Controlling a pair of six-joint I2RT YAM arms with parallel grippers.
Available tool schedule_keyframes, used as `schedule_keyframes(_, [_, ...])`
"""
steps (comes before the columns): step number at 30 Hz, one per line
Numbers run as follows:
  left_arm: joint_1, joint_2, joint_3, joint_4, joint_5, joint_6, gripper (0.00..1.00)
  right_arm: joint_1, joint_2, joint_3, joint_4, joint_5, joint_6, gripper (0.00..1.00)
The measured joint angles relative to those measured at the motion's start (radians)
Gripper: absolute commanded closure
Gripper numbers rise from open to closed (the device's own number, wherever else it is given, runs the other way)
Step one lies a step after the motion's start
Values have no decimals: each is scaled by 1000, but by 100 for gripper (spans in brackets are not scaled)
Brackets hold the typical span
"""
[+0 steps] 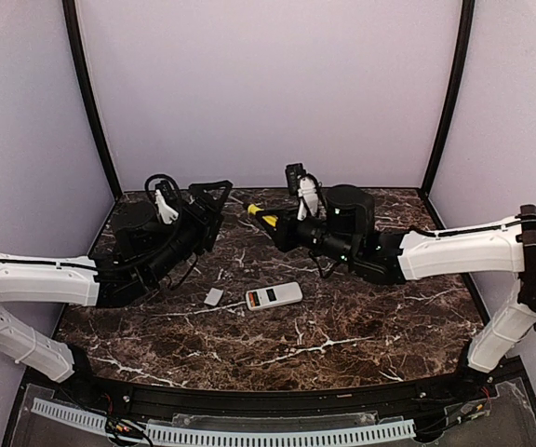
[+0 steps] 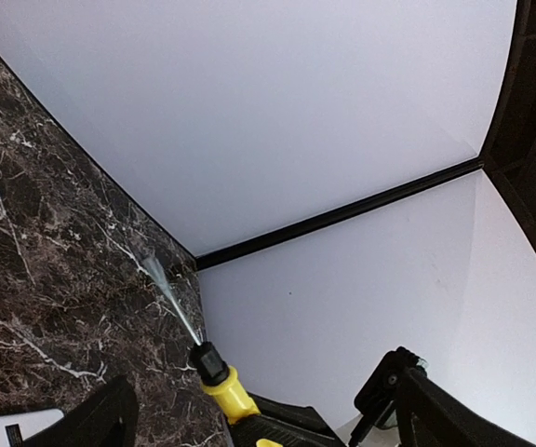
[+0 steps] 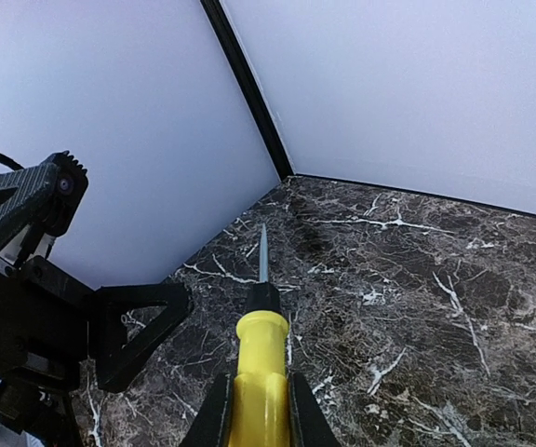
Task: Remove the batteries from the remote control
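Screwdriver [image 3: 261, 372] gripped, remote control [image 1: 274, 296] flat on the tabletop [image 1: 342, 345].
The right end effector [image 3: 259, 412] is clamped on its yellow handle; the left end effector [image 1: 214, 203] stands with fingers wide apart. A small white cover piece [image 1: 213, 297] lies just beside the remote control.

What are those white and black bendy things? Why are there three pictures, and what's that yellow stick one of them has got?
Those are two robot arms. Each ends in a pincer with two fingers, called a gripper. The big picture looks down from above onto the marble table. The other two come from small cameras on the arms' wrists. On the table lie a white remote control and, beside it, a small white cover piece. The right gripper is shut on a screwdriver with a yellow handle. Its tip points toward the left gripper, which is open and holds nothing.
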Motion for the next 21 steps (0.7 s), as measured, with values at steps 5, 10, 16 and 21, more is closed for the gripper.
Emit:
schedule_keyframes(5, [0,-71,-35,-74,-21,75,2,-7,-48,0,-56,18,-6,100])
schedule_keyframes(10, [0,-158,-67,-172,-43,231,1,-17,-102,-1,-113,37,-14,100])
schedule_keyframes(16, [0,-273,-76,-364,-124,452,1,-27,-161,-3,-186,47,-28,100])
schedule_keyframes(21, [0,-345,-94,-515,-158,651,2,-40,-212,-3,-264,53,-46,100])
